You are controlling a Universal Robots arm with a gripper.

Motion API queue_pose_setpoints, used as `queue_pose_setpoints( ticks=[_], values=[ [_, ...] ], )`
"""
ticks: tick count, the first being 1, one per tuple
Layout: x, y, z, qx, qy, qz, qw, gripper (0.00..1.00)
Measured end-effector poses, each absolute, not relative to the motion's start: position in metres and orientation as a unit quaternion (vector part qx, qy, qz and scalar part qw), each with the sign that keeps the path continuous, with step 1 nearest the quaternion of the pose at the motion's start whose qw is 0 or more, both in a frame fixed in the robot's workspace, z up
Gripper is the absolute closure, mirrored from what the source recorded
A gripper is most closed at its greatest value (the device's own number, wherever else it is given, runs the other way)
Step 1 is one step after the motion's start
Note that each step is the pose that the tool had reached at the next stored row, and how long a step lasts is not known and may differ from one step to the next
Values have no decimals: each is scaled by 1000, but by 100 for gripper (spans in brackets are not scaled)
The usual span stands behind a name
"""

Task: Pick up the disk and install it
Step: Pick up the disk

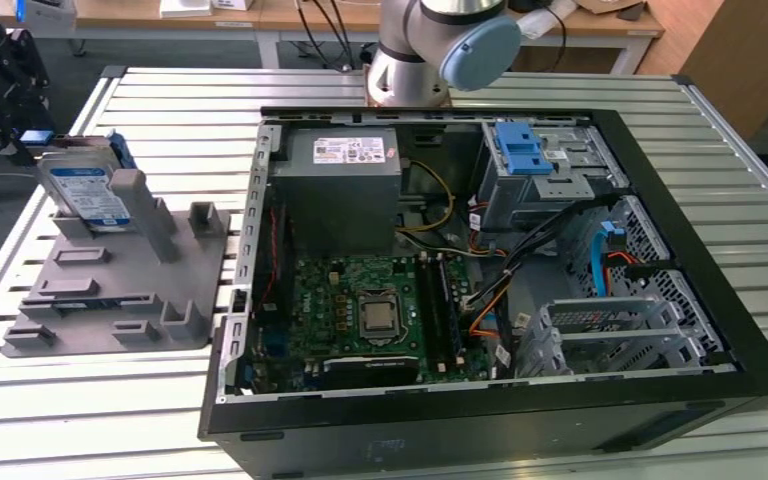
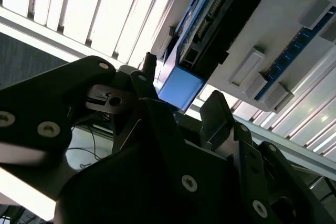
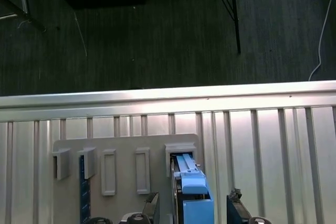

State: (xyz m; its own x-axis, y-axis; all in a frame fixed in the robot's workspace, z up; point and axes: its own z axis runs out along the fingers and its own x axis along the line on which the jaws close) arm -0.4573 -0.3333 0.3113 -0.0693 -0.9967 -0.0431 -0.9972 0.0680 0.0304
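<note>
The disk [image 1: 87, 193] stands on edge in a slot of the grey holder [image 1: 104, 300] on the surface [image 1: 171, 110]. The gripper [image 2: 181, 95] is spread either side of its blue end. Beside the holder, the open case [image 1: 491, 425] holds a motherboard [image 1: 371, 310] and a power supply [image 1: 344, 190].

The surface [image 1: 157, 100] was a slatted metal top, pale and shiny. Sitting straight on it: a grey holder plate [image 1: 137, 285] toward the exterior view's left, an open black PC case [image 1: 491, 430] just beside it, and the arm's base [image 1: 408, 88] behind the case.
</note>
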Motion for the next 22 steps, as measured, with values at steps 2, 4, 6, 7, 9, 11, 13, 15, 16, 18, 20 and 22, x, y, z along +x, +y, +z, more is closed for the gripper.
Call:
queue_pose_setpoints(
  ticks=[2, 4, 6, 7, 9, 11, 13, 15, 16, 18, 20, 22],
  values=[
    [-457, -331, 309, -682, 731, 26, 5, 39],
    [-457, -330, 308, -682, 731, 26, 5, 40],
    [-457, -328, 307, -682, 731, 26, 5, 47],
    [-457, -328, 307, -682, 731, 26, 5, 47],
    [-457, -328, 305, -682, 731, 26, 5, 47],
    [-457, -328, 304, -682, 731, 26, 5, 47],
    [-458, -328, 303, -684, 729, 26, 5, 47],
    [-458, -329, 301, -685, 728, 26, 5, 47],
    [-458, -329, 301, -685, 728, 26, 5, 47],
    [-458, -329, 301, -685, 728, 26, 5, 47],
    [-458, -329, 301, -685, 728, 26, 5, 47],
    [-458, -329, 301, -685, 728, 26, 5, 47]
  ],
)
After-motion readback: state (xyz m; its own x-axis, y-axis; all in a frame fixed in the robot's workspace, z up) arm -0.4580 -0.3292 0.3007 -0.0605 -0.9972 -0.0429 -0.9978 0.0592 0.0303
